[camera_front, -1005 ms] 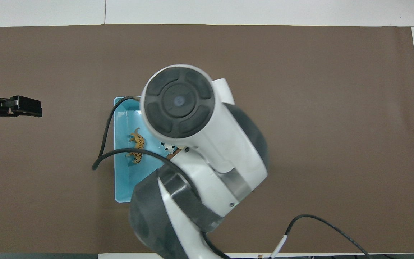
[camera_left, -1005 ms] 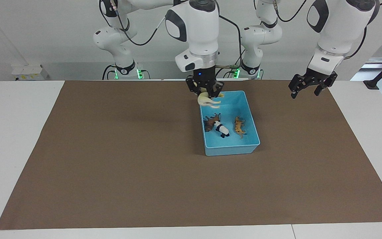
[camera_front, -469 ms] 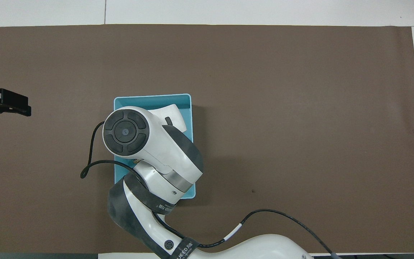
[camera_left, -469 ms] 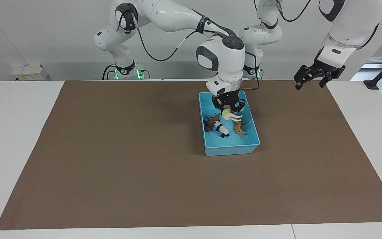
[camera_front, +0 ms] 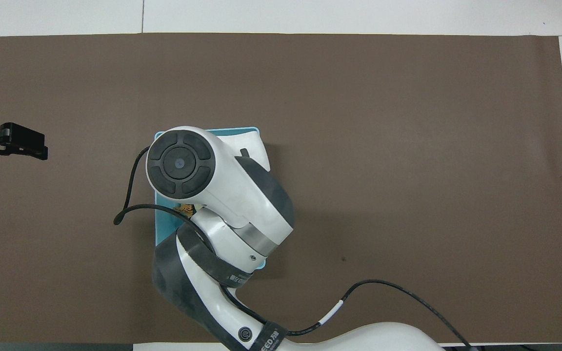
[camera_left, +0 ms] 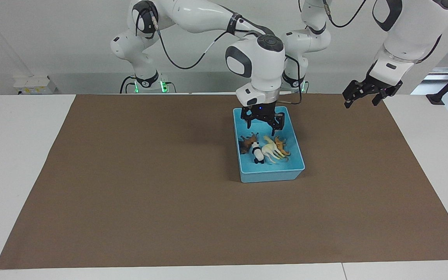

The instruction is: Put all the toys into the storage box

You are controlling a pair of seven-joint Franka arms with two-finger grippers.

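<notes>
The light blue storage box stands on the brown mat, near the robots. All four toys lie in it: the brown lion, the black-and-white panda, the cream-white horse on its side, and the orange tiger. My right gripper hangs open and empty just above the box, over the end nearer the robots. In the overhead view my right arm hides most of the box; only a bit of the tiger shows. My left gripper waits open in the air over the mat's edge at the left arm's end.
A brown mat covers the table, with white table surface around it. The right arm's black cable loops out beside the box.
My right gripper carried the horse down into the box, opened and let it go; the horse now lies between panda and tiger. The gripper has risen a little. The left gripper barely moved.
</notes>
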